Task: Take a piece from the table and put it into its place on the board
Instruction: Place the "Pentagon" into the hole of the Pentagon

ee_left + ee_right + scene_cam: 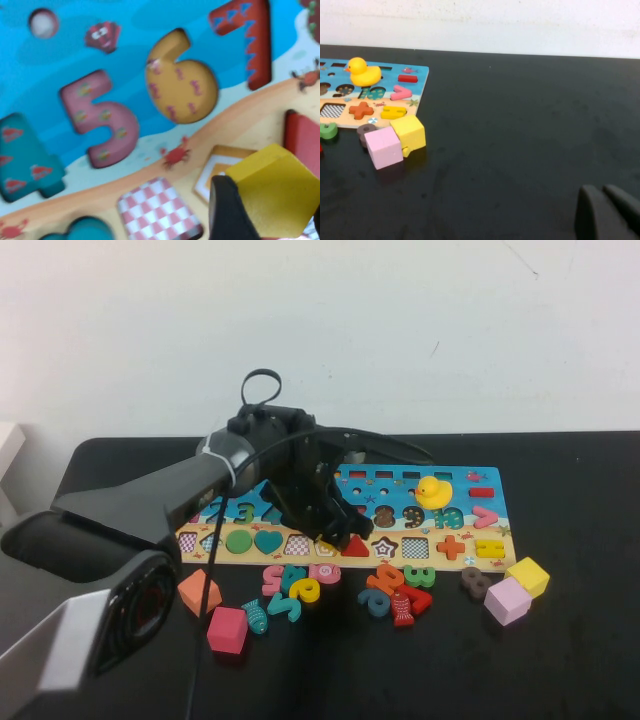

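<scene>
My left gripper (270,210) is shut on the yellow pentagon piece (280,192) and holds it just above the tan strip of the board (240,125), over an empty slot (215,167) between the checkered slot (155,205) and a red piece (302,135). In the high view the left gripper (335,530) hangs over the board's near edge (440,565) and hides the piece. My right gripper (607,212) is shut and empty, well above the bare black table far to the right of the board (395,80); it is out of the high view.
A rubber duck (432,491) sits on the board. Loose numbers (395,590) lie along its near edge, with orange (198,590), red (228,629), pink (507,600) and yellow (528,576) blocks. The table's right side is bare black surface.
</scene>
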Controlling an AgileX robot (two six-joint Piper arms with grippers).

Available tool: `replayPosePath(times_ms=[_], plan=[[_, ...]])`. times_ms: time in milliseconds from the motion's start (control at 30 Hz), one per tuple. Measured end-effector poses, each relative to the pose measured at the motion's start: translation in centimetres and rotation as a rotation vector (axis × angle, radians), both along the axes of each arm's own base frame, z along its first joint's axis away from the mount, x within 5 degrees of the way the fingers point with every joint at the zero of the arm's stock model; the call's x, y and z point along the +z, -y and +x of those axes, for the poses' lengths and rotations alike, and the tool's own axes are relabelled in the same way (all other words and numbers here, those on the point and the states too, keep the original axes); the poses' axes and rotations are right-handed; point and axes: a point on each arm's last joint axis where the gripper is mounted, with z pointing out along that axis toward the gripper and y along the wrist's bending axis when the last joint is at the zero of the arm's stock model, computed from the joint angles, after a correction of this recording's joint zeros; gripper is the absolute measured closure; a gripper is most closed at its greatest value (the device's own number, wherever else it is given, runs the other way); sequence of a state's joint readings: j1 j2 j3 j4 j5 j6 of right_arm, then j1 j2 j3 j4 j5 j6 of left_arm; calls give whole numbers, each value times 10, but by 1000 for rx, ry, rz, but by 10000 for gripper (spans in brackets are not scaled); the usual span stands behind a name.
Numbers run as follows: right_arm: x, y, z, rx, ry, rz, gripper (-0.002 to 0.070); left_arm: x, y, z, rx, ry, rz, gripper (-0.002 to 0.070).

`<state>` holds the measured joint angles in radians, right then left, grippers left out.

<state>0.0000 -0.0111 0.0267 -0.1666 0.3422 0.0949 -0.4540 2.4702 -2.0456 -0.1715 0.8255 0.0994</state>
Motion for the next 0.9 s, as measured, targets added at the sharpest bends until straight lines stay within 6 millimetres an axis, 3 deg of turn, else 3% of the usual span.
replayPosePath(times_ms=[200, 633, 900], plan=[[0, 0, 0, 0, 0, 0, 657, 0, -11, 5, 30, -16, -9, 361], [0, 0, 0, 0, 0, 0, 657, -13, -5, 2, 17, -68, -66, 360], [0, 0, 0, 0, 0, -1, 657, -14, -6, 2, 17, -62, -45, 298]])
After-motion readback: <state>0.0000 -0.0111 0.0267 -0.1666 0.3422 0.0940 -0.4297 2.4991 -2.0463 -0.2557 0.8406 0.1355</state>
